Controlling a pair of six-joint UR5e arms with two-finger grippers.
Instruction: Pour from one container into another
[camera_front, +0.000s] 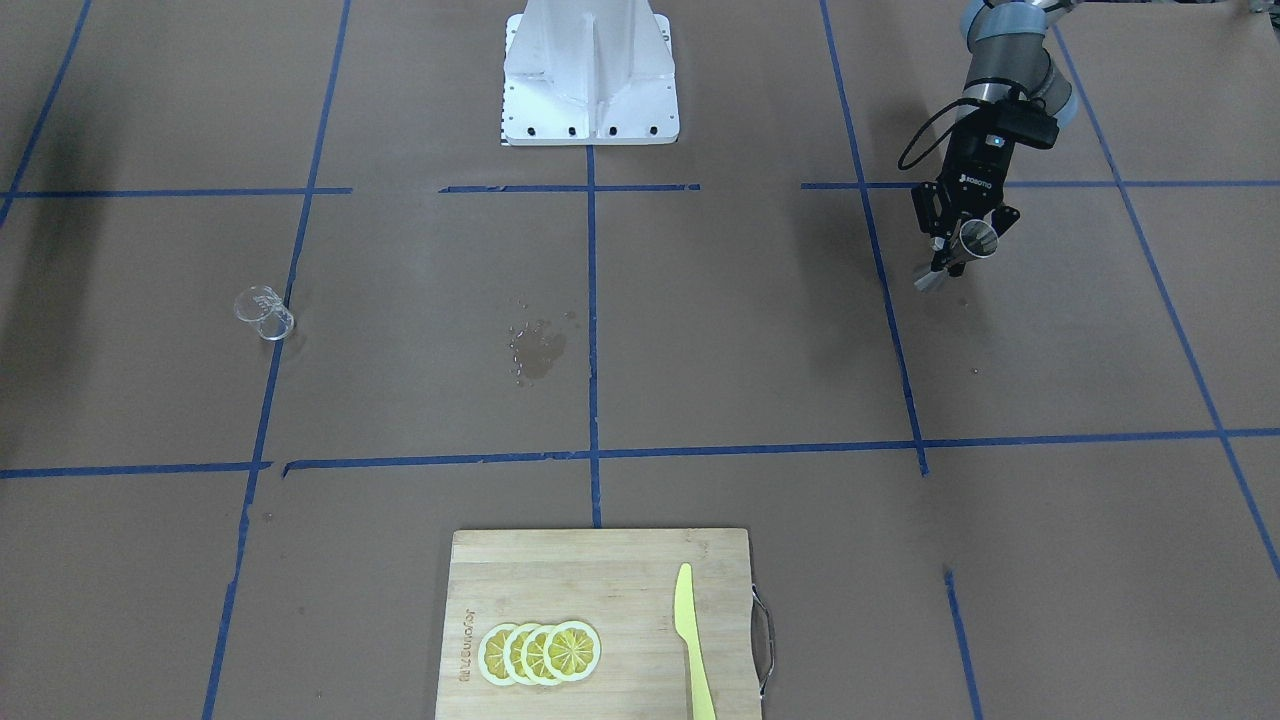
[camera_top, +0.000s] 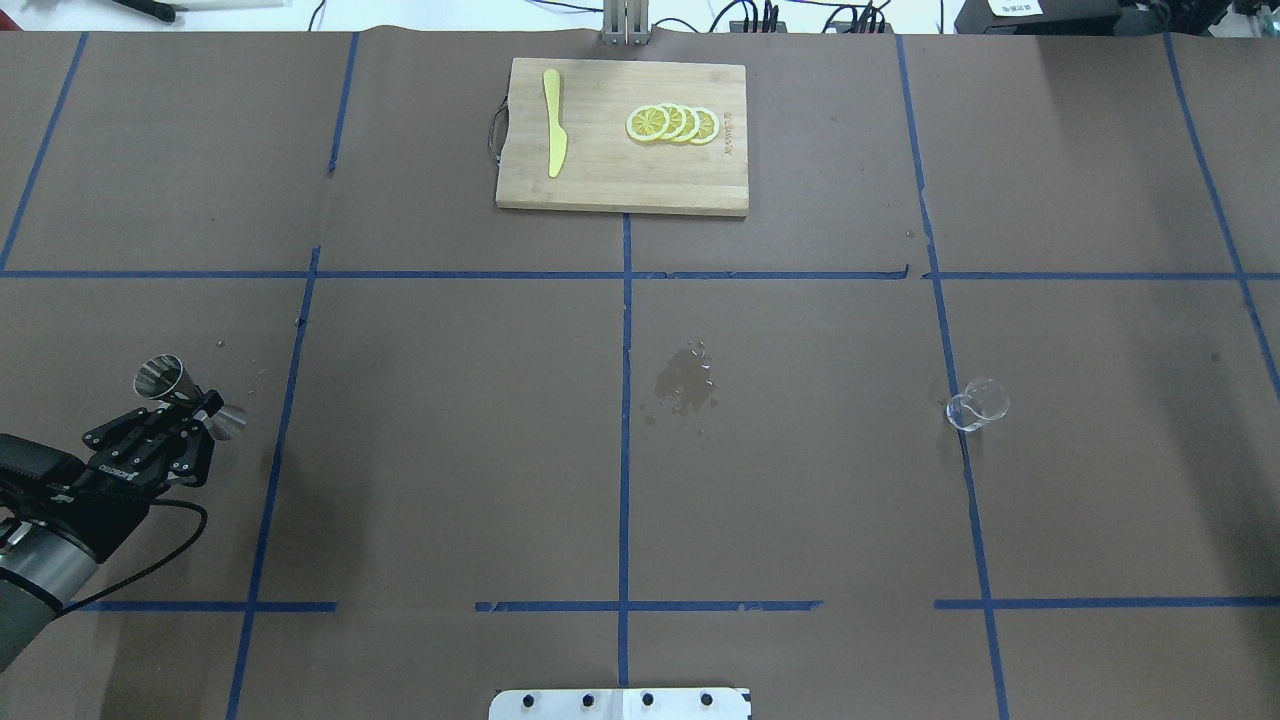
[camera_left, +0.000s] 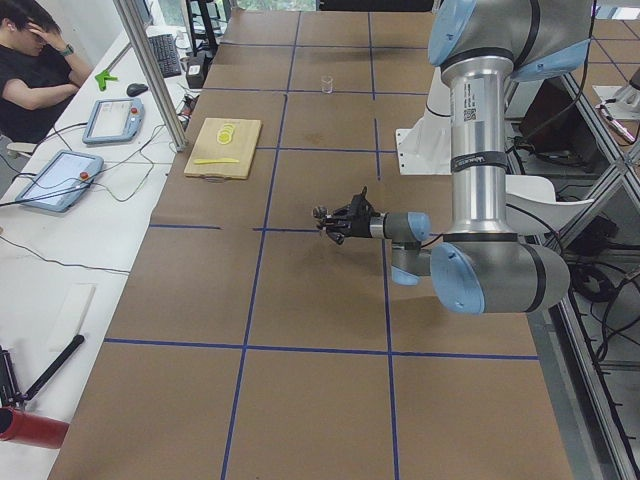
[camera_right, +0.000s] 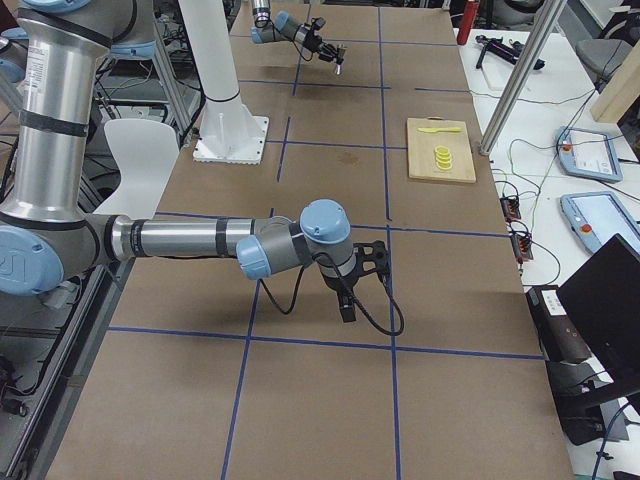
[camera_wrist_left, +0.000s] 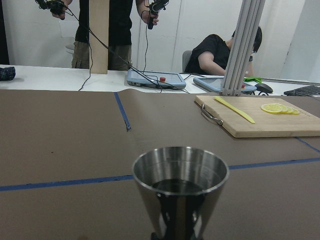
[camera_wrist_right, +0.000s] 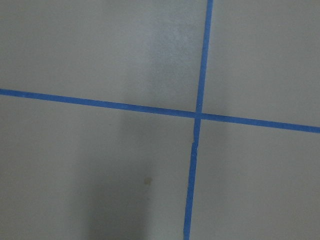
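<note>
The clear glass measuring cup (camera_front: 265, 312) (camera_top: 977, 405) stands alone on the brown paper, on the robot's right side, with no gripper near it. Far across the table, my left gripper (camera_front: 958, 252) (camera_top: 198, 405) is shut on the narrow waist of the steel jigger (camera_front: 976, 240) (camera_top: 160, 378). The left wrist view looks into the jigger's open upper cone (camera_wrist_left: 180, 186), which is dark inside. My right gripper (camera_right: 348, 296) shows only in the exterior right view, well above the table; it is wide open.
A wet patch (camera_front: 538, 350) (camera_top: 685, 385) marks the paper near the table's middle. A wooden cutting board (camera_front: 600, 580) (camera_top: 600, 175) with lemon slices (camera_top: 672, 123) and a yellow knife (camera_top: 553, 135) lies at the far edge. A person (camera_left: 40, 70) sits beyond it.
</note>
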